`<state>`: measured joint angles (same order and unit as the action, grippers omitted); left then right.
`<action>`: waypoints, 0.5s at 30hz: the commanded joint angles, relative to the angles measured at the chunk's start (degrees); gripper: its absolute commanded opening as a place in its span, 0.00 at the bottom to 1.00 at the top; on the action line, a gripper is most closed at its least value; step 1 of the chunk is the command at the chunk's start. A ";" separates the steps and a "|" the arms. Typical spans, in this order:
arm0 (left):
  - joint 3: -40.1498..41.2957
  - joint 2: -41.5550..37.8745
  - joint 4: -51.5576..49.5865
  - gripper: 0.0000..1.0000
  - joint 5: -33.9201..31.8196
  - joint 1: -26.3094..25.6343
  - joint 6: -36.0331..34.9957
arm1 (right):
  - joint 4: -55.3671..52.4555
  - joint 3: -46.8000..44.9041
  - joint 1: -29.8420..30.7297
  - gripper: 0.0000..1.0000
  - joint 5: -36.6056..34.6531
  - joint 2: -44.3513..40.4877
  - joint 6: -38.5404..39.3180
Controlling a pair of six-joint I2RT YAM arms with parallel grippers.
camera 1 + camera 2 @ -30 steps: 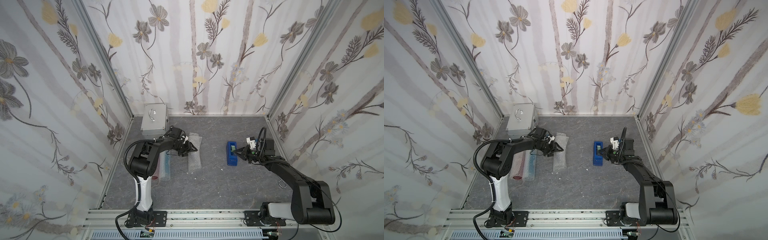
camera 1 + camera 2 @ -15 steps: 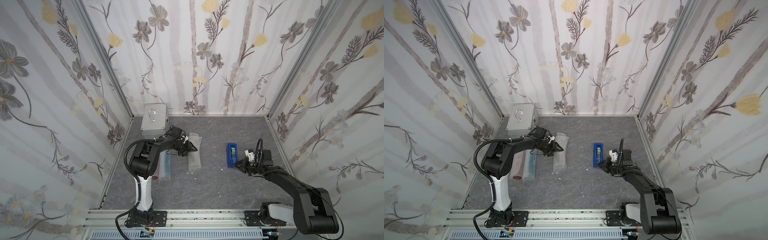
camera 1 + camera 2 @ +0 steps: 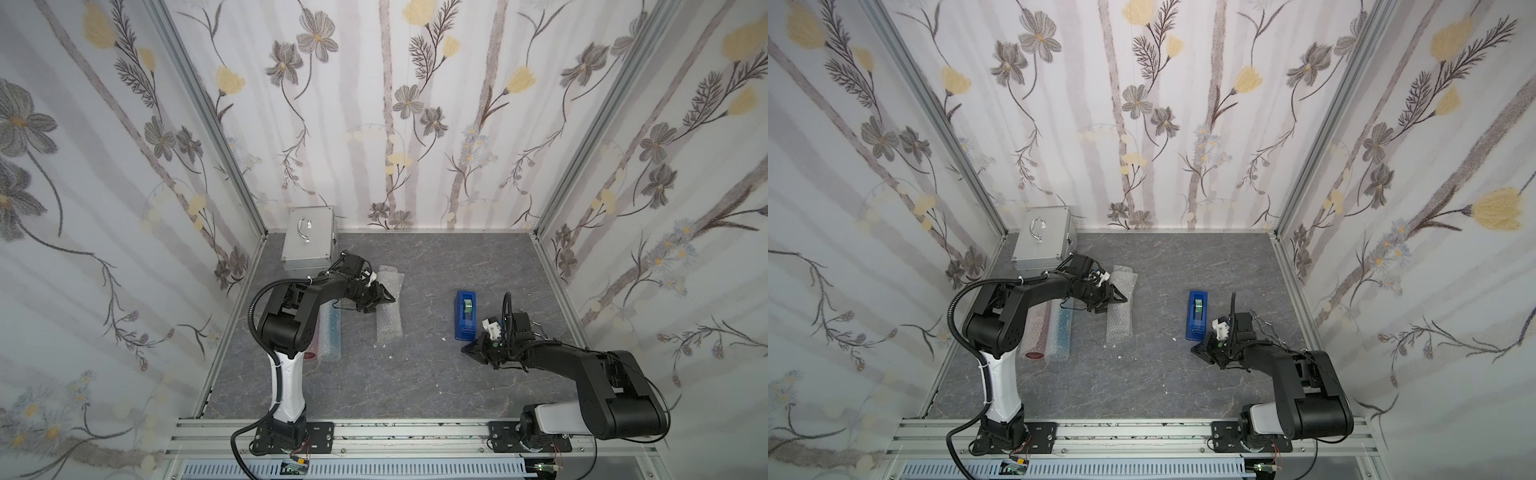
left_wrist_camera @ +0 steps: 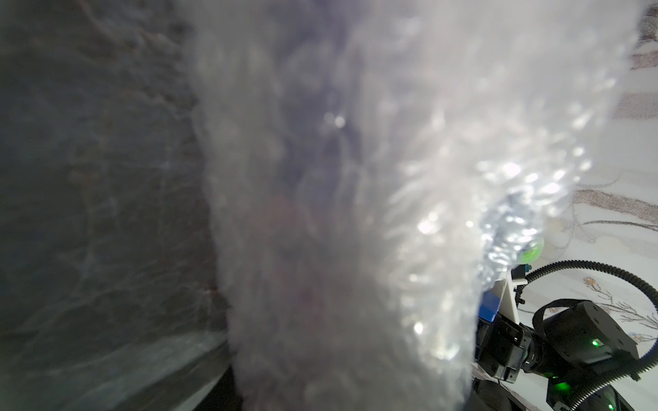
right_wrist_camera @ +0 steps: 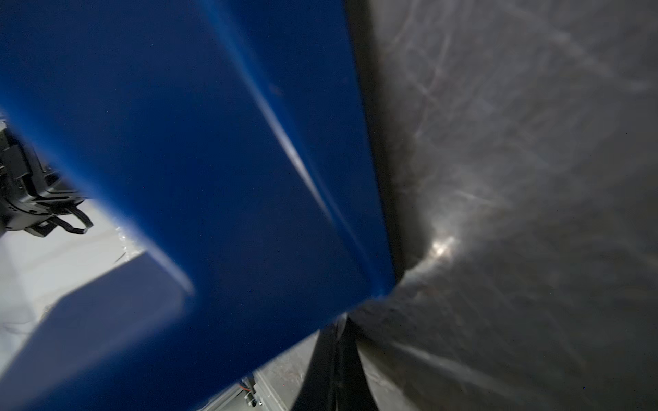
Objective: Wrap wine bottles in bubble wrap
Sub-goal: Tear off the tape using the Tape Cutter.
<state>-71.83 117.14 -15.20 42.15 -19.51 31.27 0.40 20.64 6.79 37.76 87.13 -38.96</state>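
Observation:
A bubble wrap (image 3: 390, 320) roll lies on the grey floor left of centre, also seen in a top view (image 3: 1121, 324). My left gripper (image 3: 380, 302) (image 3: 1112, 301) is closed partway on its far half. In the left wrist view the bubble wrap (image 4: 356, 213) fills the picture with a purple tint inside and hides the jaws. Two more wrapped wine bottles (image 3: 330, 328) lie beside the left arm, one blue (image 3: 1064, 328), one red (image 3: 1038, 332). My right gripper (image 3: 467, 350) (image 3: 1196, 349) (image 5: 338, 356) is shut, low by the near end of the tape dispenser.
A blue tape dispenser (image 3: 465, 313) (image 3: 1197, 313) (image 5: 213, 160) stands right of centre. A silver metal case (image 3: 309, 241) (image 3: 1044, 239) sits in the back left corner. Small white scraps (image 3: 390, 357) dot the floor. Walls close in on three sides.
My right gripper has drawn back from the middle of the tape dispenser toward the front, past its near end. The left arm and the wrapped roll have stayed still.

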 commanded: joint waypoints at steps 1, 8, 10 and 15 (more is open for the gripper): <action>0.73 1.14 -6.98 0.00 -6.90 -0.44 -0.77 | -2.46 1.90 0.60 0.00 -4.06 -4.22 0.62; -0.82 -0.37 -10.12 0.00 -3.38 -1.10 -7.47 | -7.13 11.34 8.23 0.00 3.10 -14.51 6.76; -1.28 -0.66 -11.65 0.00 -1.75 -1.62 -9.81 | -6.54 15.71 12.55 0.00 4.90 -13.01 10.50; -2.70 -0.57 -14.84 0.00 -0.42 -2.91 -13.35 | -15.69 32.04 18.82 0.00 7.04 1.72 24.25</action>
<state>-74.17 116.42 -23.73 42.09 -21.93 21.30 -10.04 47.68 24.34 42.00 83.99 -24.51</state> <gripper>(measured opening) 0.535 0.049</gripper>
